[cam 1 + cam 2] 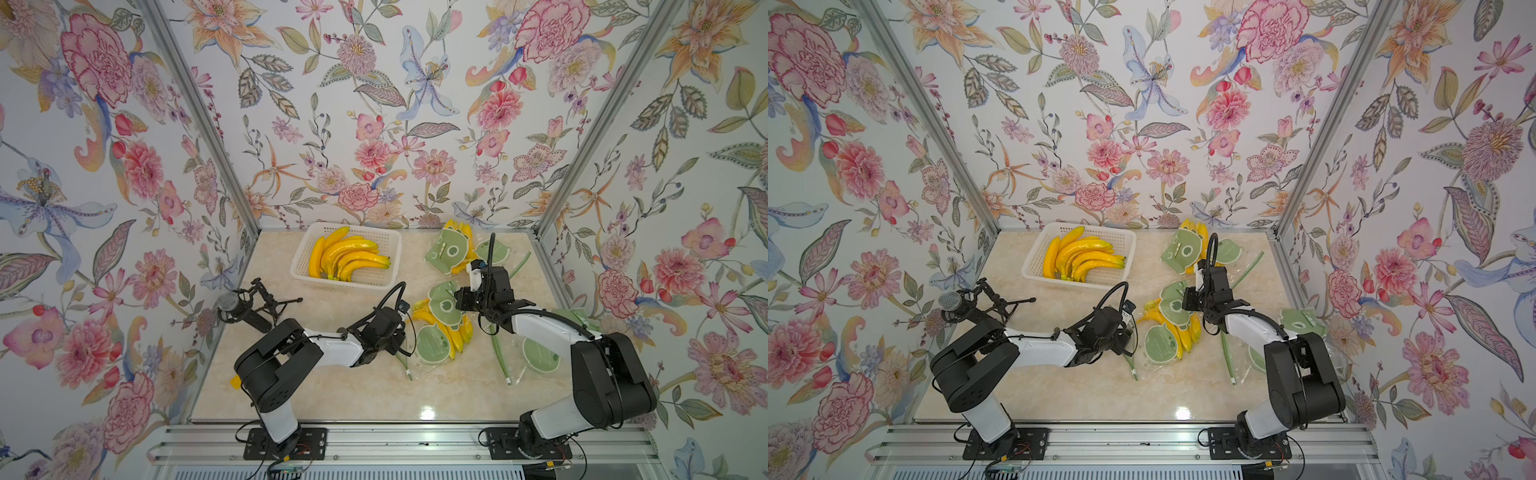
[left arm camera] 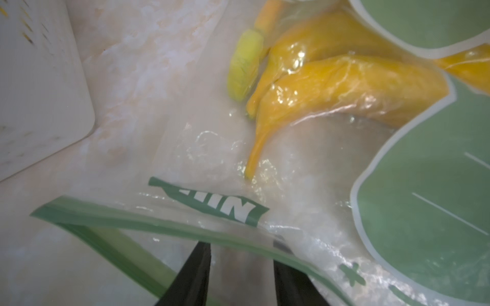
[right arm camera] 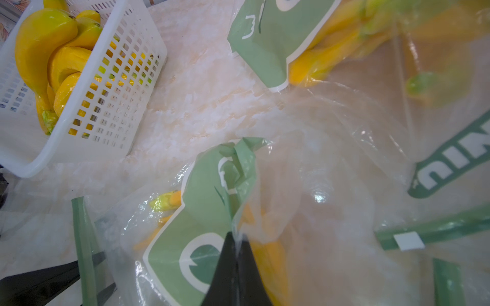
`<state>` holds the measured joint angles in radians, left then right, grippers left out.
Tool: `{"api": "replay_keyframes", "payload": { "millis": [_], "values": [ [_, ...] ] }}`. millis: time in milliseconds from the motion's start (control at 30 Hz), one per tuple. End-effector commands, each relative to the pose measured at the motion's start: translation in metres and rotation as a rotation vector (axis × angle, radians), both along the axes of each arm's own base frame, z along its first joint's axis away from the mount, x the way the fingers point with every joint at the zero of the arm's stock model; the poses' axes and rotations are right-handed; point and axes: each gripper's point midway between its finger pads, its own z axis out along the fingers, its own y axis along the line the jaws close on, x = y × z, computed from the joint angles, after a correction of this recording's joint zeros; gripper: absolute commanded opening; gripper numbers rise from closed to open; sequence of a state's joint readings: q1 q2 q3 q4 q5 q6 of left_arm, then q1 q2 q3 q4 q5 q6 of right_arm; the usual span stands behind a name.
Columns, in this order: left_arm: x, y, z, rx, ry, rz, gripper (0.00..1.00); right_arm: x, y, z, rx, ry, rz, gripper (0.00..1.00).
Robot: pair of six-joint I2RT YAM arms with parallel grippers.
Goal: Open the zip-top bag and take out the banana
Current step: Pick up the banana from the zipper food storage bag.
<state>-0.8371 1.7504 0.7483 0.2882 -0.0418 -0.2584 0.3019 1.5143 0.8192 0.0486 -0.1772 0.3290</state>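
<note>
A clear zip-top bag (image 1: 432,345) (image 1: 1160,343) with green printed patches lies mid-table, with yellow bananas (image 1: 455,336) (image 2: 344,84) inside. Its green zip strip (image 2: 132,220) crosses the tips of my left gripper (image 2: 241,254) (image 1: 402,336), which sits at the bag's mouth edge. The jaws stand apart, and only film shows between them. My right gripper (image 3: 236,235) (image 1: 459,300) is shut on a pinch of the bag's clear film beside a green patch. It holds that side lifted above the bananas (image 3: 270,254).
A white basket (image 1: 353,226) (image 3: 127,79) of loose bananas stands at the back left. Another bagged bunch (image 1: 449,253) lies at the back right. A third bag (image 1: 540,353) sits under the right arm. A microphone on a stand (image 1: 232,305) is at the table's left edge.
</note>
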Motion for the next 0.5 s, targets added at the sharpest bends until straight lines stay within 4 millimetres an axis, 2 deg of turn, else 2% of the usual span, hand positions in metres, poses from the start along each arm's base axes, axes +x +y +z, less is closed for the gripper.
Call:
{"api": "replay_keyframes", "payload": {
  "millis": [0,100,267,467],
  "values": [
    [-0.005,-0.007,-0.006,-0.008,0.009,-0.039,0.39,0.002,0.006,0.007,0.021,-0.016,0.011,0.00],
    [-0.013,-0.002,-0.012,-0.008,0.023,-0.048,0.37,0.002,0.004,0.005,0.018,-0.014,0.009,0.00],
    [-0.028,0.007,-0.024,-0.018,0.040,-0.071,0.39,0.003,0.005,0.006,0.035,-0.009,0.014,0.00],
    [-0.022,-0.005,-0.029,-0.038,0.032,-0.092,0.48,0.001,0.015,0.008,0.060,-0.006,0.034,0.00]
  ]
}}
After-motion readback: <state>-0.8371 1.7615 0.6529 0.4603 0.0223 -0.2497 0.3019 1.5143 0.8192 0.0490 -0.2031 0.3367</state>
